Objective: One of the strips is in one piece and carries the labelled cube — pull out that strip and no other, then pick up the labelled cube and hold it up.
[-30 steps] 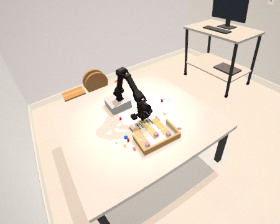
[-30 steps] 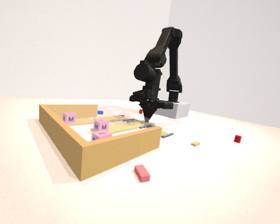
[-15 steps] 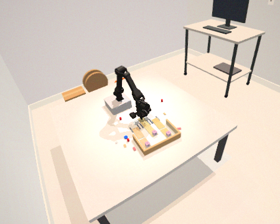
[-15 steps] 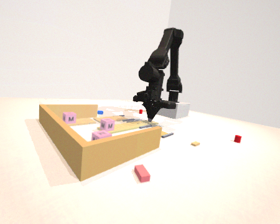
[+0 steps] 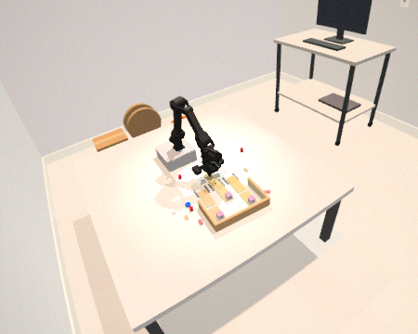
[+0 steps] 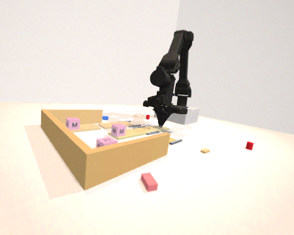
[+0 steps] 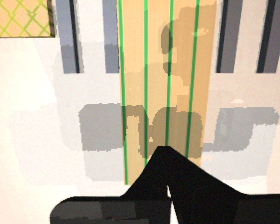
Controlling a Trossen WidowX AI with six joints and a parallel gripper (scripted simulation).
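Observation:
The middle strip (image 5: 216,186) (image 6: 137,132) (image 7: 157,90) has green lengthwise lines and looks unbroken. A pink cube (image 5: 228,195) (image 6: 118,130) marked M sits on its far part. The left strip (image 5: 206,198) and the right strip (image 5: 236,184) each show a gap before a far piece bearing another pink cube: the left cube (image 5: 220,214) (image 6: 73,123) and the right cube (image 5: 251,199) (image 6: 106,142). My gripper (image 5: 210,174) (image 6: 161,126) (image 7: 163,151) is shut and empty, fingertips pointing down at the middle strip's robot-side end. Whether they touch it is unclear.
A wooden wall (image 5: 243,215) (image 6: 127,157) surrounds the strips' far ends. Grey guide bars (image 7: 68,40) (image 7: 228,40) flank the middle strip. Around lie a blue disc (image 5: 188,204), a red cylinder (image 5: 241,149) (image 6: 249,145), a pinkish-red block (image 6: 149,181) and a tan block (image 6: 205,151).

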